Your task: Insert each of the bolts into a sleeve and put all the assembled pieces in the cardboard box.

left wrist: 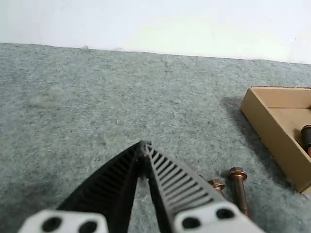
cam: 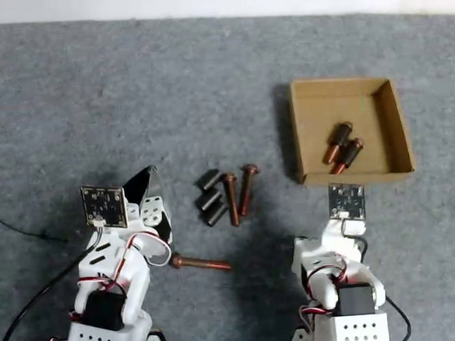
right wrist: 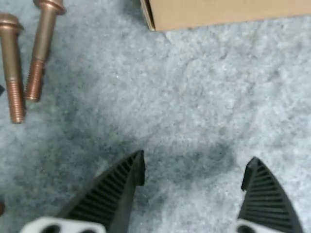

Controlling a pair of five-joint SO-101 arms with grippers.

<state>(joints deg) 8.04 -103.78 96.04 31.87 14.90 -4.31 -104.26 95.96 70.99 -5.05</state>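
Observation:
Three black sleeves (cam: 211,198) lie in a column mid-table, with two copper bolts (cam: 238,193) right beside them. A third bolt (cam: 199,262) lies alone nearer the arms. The cardboard box (cam: 389,108) at the right holds two assembled pieces (cam: 343,148). My left gripper (left wrist: 144,148) is shut on nothing and hovers left of the sleeves (cam: 151,177). In the left wrist view the two bolts (left wrist: 237,187) and the box (left wrist: 274,131) lie off to the side. My right gripper (right wrist: 195,166) is open over bare carpet just short of the box (right wrist: 223,12), with the two bolts (right wrist: 43,51) to one side.
Grey carpet (cam: 89,94) covers the table. A thin black cable tie (cam: 25,231) lies at the far left. A pale wall (left wrist: 155,24) borders the far edge of the carpet.

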